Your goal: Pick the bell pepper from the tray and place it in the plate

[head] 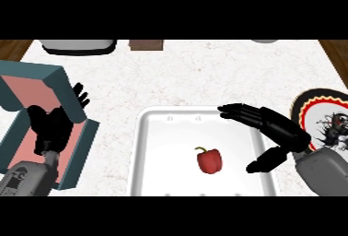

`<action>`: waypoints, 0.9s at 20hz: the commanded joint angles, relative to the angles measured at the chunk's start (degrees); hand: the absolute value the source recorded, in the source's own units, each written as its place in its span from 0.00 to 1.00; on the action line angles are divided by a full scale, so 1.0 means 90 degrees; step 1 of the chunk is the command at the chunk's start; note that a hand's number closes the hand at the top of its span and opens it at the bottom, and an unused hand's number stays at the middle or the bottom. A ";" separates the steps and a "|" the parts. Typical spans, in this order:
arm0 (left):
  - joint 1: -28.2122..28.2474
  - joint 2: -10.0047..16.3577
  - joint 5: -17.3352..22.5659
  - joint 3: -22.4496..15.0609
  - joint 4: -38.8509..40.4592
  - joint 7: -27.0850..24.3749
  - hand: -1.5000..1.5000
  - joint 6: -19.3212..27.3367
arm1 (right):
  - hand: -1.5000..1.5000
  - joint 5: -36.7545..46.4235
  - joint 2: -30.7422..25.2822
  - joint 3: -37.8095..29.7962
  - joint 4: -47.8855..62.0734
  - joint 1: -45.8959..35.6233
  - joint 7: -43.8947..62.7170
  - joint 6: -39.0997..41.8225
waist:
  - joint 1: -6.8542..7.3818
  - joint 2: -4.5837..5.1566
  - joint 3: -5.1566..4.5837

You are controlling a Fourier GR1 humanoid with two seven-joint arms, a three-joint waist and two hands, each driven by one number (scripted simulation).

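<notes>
The tray (158,138) looks like smooth white plastic with a soft sheen. In it, the bell pepper (210,161) has smooth, faintly glossy skin. Around the tray the counter (170,78) is speckled, stone-like and matt; left of it, the teal box (51,76) looks matt.

You had the red bell pepper (209,161) lying right of centre in the white tray (163,152), stem pointing far-left, with the black-rimmed plate (302,101) near the tray's right
</notes>
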 commanded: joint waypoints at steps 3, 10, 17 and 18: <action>0.0199 -0.0309 -0.0197 0.0028 -0.0020 -0.0045 0.50 -0.0056 | 0.00 0.0438 -0.0211 -0.0072 -0.0862 -0.0180 0.1003 0.0731 | -0.0021 -0.0012 -0.0001; -0.0132 -0.0109 -0.0205 0.0322 -0.0011 0.0401 0.50 -0.0287 | 0.00 0.1605 0.0063 0.0544 -0.0923 -0.0145 0.1942 0.0981 | 0.0002 -0.0002 0.0001; 0.0171 -0.0216 -0.0450 0.0364 -0.0481 0.0494 0.50 -0.0220 | 0.00 0.2628 0.0473 0.0803 -0.1242 -0.0337 0.2890 0.1356 | 0.0023 -0.0015 0.0002; 0.0116 -0.0461 -0.0481 0.0468 0.0279 -0.0180 0.50 -0.0449 | 0.00 0.2743 0.0310 0.0523 -0.0750 -0.0297 0.2319 0.1200 | 0.0000 0.0003 0.0001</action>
